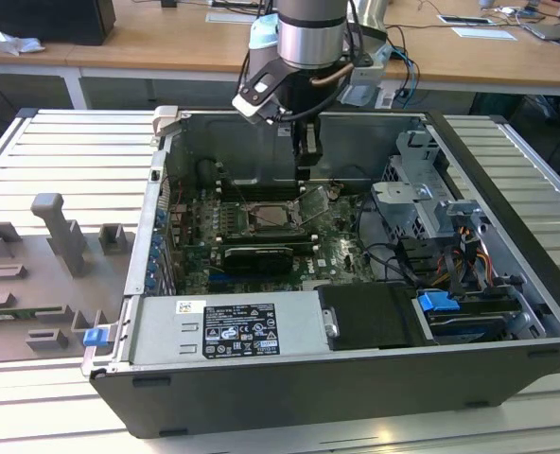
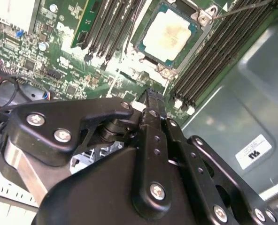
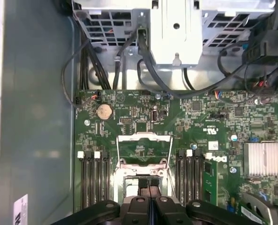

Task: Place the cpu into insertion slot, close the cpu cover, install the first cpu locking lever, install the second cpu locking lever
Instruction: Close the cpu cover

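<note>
Exterior view: the computer case (image 1: 289, 397) lies open on the slatted bench (image 1: 62, 142), with the arm (image 1: 308, 38) reaching down into it. The pincer (image 1: 305, 168) hangs just above the green board (image 1: 341, 251), right by the slot (image 1: 276, 231). The cpu (image 1: 269, 218) is already sitting in the slot. The cover (image 1: 310, 200) is flipped up and tilted, on the exterior view's right of the slot.

Second wrist view: the cpu (image 2: 169, 33) lies flat in its slot (image 2: 163, 71), silvery top showing and nothing over it, with memory slots (image 2: 209, 61) running alongside. The pincer (image 2: 152, 96) is apart from the chip.

First wrist view: the pincer (image 3: 148, 187) is clenched, fingers pressed together with nothing visible between them. Just past its tips is the open cover (image 3: 144, 137), with green board showing through its window.
</note>
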Available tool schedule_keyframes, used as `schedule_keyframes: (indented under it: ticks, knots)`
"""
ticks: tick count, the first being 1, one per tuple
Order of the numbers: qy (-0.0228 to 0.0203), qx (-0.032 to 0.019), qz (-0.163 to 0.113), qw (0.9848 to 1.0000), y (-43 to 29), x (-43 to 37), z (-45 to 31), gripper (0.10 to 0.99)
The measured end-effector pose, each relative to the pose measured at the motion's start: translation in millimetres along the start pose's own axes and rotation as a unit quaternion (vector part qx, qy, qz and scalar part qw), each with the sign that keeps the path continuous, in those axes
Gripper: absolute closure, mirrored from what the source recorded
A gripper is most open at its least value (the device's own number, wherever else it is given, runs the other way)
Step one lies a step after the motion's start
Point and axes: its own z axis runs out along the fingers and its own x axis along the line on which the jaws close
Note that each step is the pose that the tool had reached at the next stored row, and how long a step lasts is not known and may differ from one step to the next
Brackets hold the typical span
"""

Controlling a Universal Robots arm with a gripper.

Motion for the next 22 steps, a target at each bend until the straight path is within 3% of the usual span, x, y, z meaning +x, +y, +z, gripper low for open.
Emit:
schedule_keyframes:
  ticks: [7, 13, 22]
  knots:
    - [-0.0005, 0.0000, 0.000, 1.0000, 10.2, 0.0, 0.4, 0.980]
    - [-0.0005, 0.0005, 0.000, 1.0000, 25.3, 0.1, 3.2, 0.980]
    - [-0.0005, 0.0007, 0.000, 1.0000, 34.5, 0.3, 21.3, 0.980]
